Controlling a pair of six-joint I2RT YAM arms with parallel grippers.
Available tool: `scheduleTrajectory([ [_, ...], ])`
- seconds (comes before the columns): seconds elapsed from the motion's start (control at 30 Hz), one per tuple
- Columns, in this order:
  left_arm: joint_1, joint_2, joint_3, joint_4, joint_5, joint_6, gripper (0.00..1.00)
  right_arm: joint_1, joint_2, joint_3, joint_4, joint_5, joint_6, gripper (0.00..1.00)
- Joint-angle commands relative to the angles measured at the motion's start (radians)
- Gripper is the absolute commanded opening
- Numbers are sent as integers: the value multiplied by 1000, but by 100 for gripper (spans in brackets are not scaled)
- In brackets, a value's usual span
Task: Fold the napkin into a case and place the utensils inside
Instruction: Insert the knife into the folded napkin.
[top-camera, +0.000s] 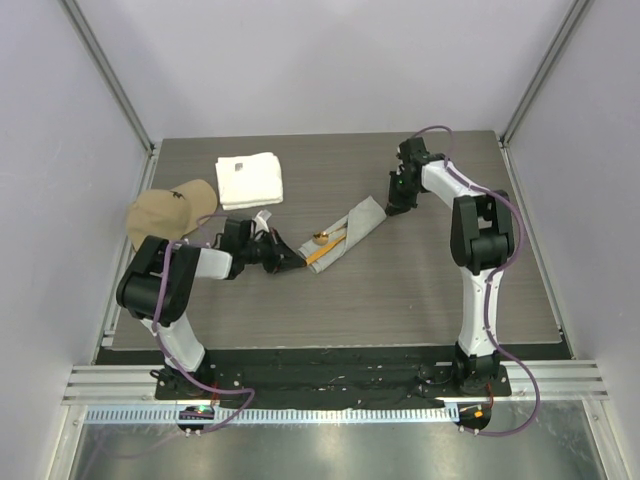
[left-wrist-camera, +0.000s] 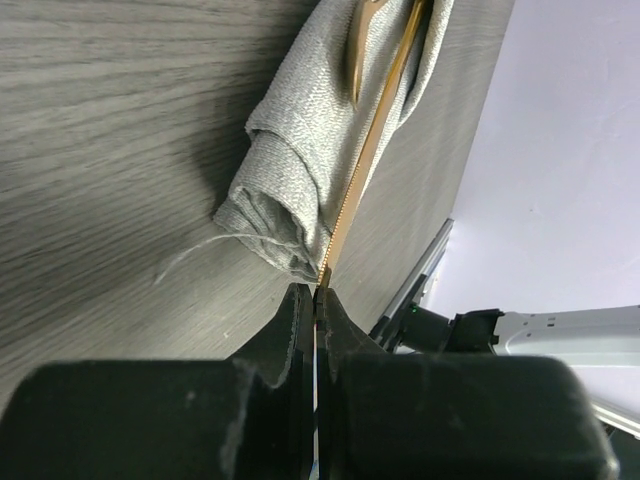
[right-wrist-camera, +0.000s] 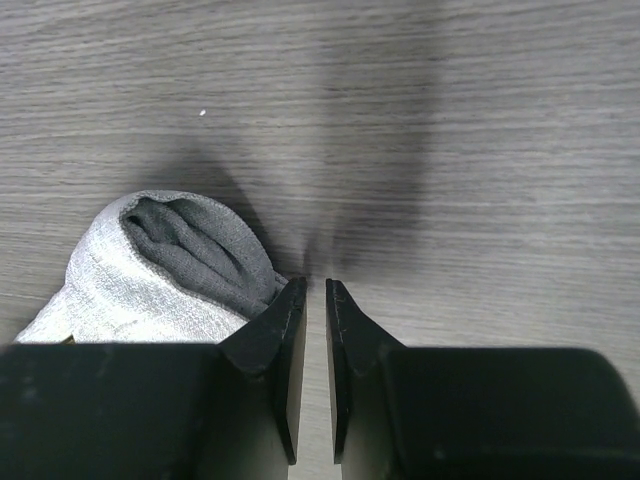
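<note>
The grey napkin lies folded as a narrow case (top-camera: 355, 228), slanting across the table's middle. A utensil with a round tan bowl (top-camera: 320, 238) sticks out of its near-left end. My left gripper (top-camera: 290, 262) is shut on the tip of the orange-yellow stick-like utensil (left-wrist-camera: 365, 160), which runs into the case (left-wrist-camera: 295, 190) beside the tan utensil (left-wrist-camera: 360, 50). My right gripper (top-camera: 396, 205) is low at the case's far end (right-wrist-camera: 170, 260), jaws almost closed with a thin slit and nothing between them. The teal-handled utensil is not visible.
A thick white square towel (top-camera: 248, 180) lies at the back left. A tan cap (top-camera: 170, 212) sits at the left edge, close to my left arm. A loose thread (left-wrist-camera: 195, 255) trails from the case's end.
</note>
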Motion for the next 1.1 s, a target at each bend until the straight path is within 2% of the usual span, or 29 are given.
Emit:
scheduleTrajectory([
  [0.0, -20, -44, 43, 16, -4, -39, 0, -3, 3, -4, 57, -41, -8, 19],
  [0.23, -25, -44, 48, -6, -19, -40, 0, -5, 55, 41, 71, -47, -85, 19],
  [0.33, -25, -36, 43, -9, -19, -35, 0, -3, 49, 45, 62, 25, -116, 17],
  [0.5, -25, -29, 37, -4, -20, -42, 0, -6, 54, 90, 58, 39, -133, 17],
  [0.6, -25, -24, 36, 22, -25, -61, 0, -6, 95, 140, 44, -2, -147, 15],
  [0.67, -31, -27, 39, 28, -30, -73, 0, -3, 126, 160, 31, -50, -151, 9],
  [1.07, -104, 25, 77, 100, -92, -162, 0, 9, 121, 98, 59, -121, -147, 1],
])
